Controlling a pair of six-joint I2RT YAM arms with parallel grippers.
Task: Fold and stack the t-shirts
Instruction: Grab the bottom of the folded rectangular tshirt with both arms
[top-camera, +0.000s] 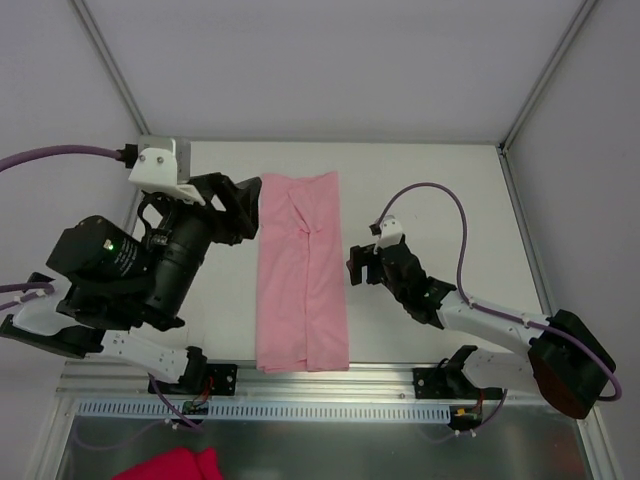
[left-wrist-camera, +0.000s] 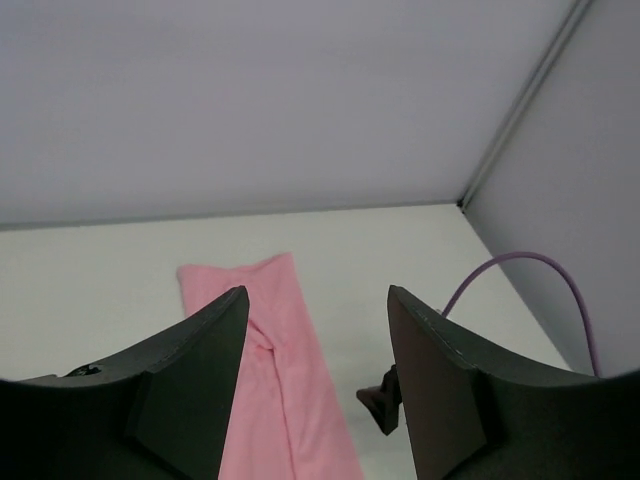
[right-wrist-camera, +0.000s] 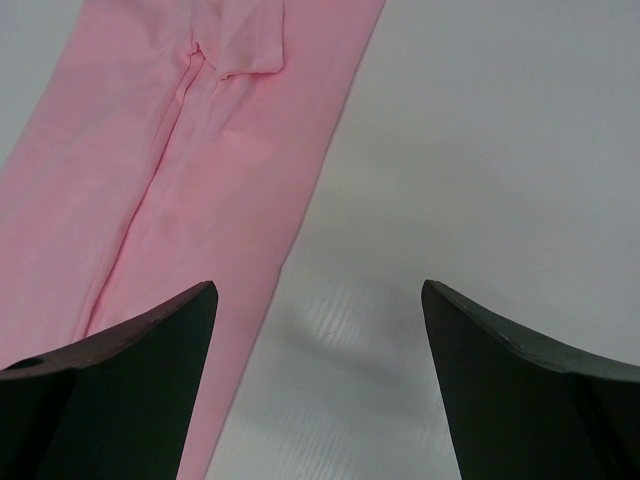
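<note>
The pale pink t-shirt (top-camera: 300, 270) lies flat on the white table (top-camera: 430, 190), folded into a long narrow strip running from the back to the near edge. My left gripper (top-camera: 243, 208) hovers beside the strip's far left edge, open, with nothing between its fingers. In the left wrist view the t-shirt (left-wrist-camera: 275, 340) runs under and past the left finger of the left gripper (left-wrist-camera: 317, 300). My right gripper (top-camera: 358, 264) is just right of the strip's middle, open and empty. The right wrist view has the t-shirt (right-wrist-camera: 200, 150) to the left of the right gripper (right-wrist-camera: 318, 290), over bare table.
A deep magenta cloth (top-camera: 172, 466) lies below the table's near rail at the bottom left. White walls with metal corner posts (top-camera: 540, 85) enclose the table at the back and sides. The right arm's purple cable (top-camera: 440, 195) loops above the table to the right.
</note>
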